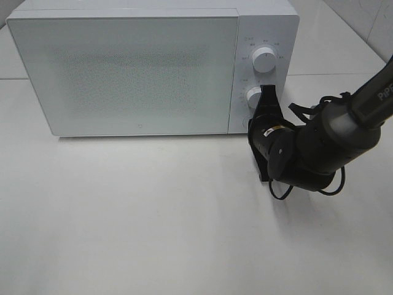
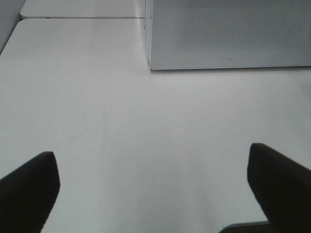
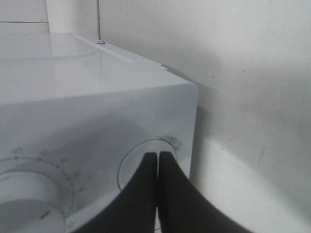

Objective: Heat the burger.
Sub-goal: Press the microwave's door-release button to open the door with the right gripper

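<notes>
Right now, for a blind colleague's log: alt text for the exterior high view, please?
A black right gripper, jaws shut, has its tips at the round button under the lower white dial of a closed white box-shaped microwave. No burger shows on the white table.

Microwave (image 1: 141, 67) — casing is white; door (image 1: 123, 74) is pale grey-white with a fine dark speckle, densest across the middle. Upper knob (image 1: 264, 59) and lower knob (image 1: 254, 96) are white, with faint grey markings round each. In the right wrist view one scale shows grey ticks and a small red mark (image 3: 45, 214). Table (image 1: 153, 221) is plain white; a few thin grey scratches show in the left wrist view. The right gripper (image 1: 268, 95) is matt black with a small yellow label (image 1: 274, 129); its arm (image 1: 344, 123) is dark grey with white lettering. The left gripper's fingers (image 2: 29, 189) are black.
</notes>
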You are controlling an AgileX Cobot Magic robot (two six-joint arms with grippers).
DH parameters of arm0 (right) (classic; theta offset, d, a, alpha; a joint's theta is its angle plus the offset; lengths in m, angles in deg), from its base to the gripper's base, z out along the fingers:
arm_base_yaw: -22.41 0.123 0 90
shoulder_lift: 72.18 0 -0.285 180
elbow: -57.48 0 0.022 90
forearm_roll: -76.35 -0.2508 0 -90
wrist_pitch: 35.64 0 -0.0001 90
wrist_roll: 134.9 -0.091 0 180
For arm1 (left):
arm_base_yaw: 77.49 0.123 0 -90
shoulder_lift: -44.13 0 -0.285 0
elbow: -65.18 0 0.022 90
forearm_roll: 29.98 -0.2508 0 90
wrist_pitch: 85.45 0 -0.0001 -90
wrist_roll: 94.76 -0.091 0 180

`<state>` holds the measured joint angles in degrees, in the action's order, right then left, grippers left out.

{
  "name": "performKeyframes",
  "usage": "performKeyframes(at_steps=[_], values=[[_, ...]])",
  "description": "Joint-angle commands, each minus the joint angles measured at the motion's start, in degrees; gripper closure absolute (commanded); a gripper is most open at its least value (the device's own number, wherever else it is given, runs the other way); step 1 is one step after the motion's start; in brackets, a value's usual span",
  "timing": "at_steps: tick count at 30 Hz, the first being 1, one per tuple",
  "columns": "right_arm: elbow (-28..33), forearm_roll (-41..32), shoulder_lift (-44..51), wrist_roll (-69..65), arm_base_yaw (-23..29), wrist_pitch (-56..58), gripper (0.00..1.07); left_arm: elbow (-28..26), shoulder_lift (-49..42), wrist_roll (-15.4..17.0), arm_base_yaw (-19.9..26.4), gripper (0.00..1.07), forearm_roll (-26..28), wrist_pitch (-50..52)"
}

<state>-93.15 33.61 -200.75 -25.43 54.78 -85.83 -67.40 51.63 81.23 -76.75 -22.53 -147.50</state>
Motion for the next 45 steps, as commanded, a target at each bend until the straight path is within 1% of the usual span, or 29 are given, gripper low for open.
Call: performKeyframes(at_steps=[1, 9, 13, 20, 28, 32, 37, 45], values=[[-0.6, 0.3, -0.1, -0.1, -0.3, 0.5, 1.07, 0.0, -0.9, 0.2, 0.2, 0.07, 0.3, 0.6], [-1.2, 0.9, -0.2, 0.0, -0.3, 0.6, 1.07, 0.0, -0.9, 0.2, 0.2, 0.07, 0.3, 0.6], [-2.5, 1.3, -0.6, 0.1, -0.3, 0.3, 1.07, 0.0, -0.9, 0.2, 0.2, 0.07, 0.3, 0.6], [-2.9, 0.4, -1.9, 0.2, -0.3, -0.5, 1.07, 0.0, -0.9, 0.2, 0.2, 0.07, 0.3, 0.6], [-5.2, 0.1, -2.5, 0.2, -0.3, -4.7, 1.07, 0.0, -0.9, 0.2, 0.2, 0.07, 0.3, 0.6], [-6.2, -1.3, -2.5, 0.2, -0.3, -6.5, 1.07, 0.0, -0.9, 0.2, 0.2, 0.07, 0.3, 0.6], [-7.6, -1.3, -2.5, 0.6, -1.7, -10.6, 1.07, 0.0, -0.9, 0.2, 0.2, 0.07, 0.3, 0.6], [-11.6, -1.9, -2.5, 4.4, -2.8, -15.3, 1.07, 0.0, -0.9, 0.2, 0.2, 0.07, 0.3, 0.6]])
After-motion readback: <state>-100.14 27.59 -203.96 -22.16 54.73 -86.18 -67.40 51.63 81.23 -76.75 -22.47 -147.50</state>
